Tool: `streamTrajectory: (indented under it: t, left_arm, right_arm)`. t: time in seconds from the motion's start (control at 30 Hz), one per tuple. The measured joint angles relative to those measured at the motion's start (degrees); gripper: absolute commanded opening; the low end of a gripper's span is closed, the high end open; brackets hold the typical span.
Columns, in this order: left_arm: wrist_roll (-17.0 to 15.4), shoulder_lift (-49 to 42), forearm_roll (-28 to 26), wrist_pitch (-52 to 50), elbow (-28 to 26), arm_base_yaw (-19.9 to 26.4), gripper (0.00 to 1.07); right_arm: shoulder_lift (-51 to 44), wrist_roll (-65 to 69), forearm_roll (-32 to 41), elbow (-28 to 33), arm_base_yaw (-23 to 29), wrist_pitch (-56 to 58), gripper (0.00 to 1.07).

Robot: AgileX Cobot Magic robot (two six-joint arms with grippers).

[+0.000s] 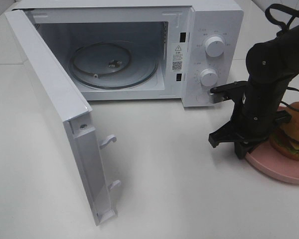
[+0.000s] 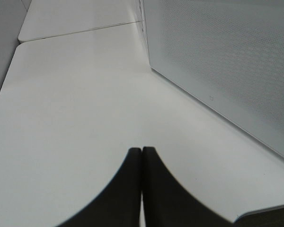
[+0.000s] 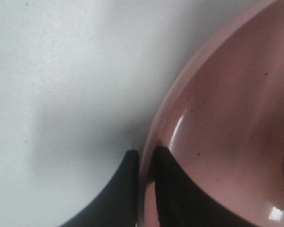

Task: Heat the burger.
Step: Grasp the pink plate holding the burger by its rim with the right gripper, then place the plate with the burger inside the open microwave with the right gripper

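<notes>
The burger (image 1: 295, 130), with a golden-brown bun and red, green and yellow filling, sits on a pink round plate (image 1: 279, 173) at the right edge of the table. My right gripper (image 1: 250, 149) is down at the plate's left rim. In the right wrist view the gripper (image 3: 146, 158) is shut on the plate's rim (image 3: 165, 113), one finger outside it and one inside. My left gripper (image 2: 142, 152) is shut and empty above bare table beside the microwave's open door (image 2: 227, 71). The left arm is out of the exterior high view.
The white microwave (image 1: 209, 30) stands at the back with its door (image 1: 60, 109) swung wide open to the left. Its glass turntable (image 1: 112, 64) is bare. Two knobs (image 1: 214, 46) are on its right panel. White table (image 1: 164, 174) lies between the microwave and the plate.
</notes>
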Motion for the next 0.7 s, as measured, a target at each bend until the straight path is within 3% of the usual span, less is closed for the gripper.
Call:
streamTrajectory:
  t: [0.7]
  left_arm:
    - [0.0,0.0,0.0,0.0,0.0,0.0,0.0]
  right_arm:
    - [-7.22,-3.61,-1.38,2.52,1.03,1.83,0.0]
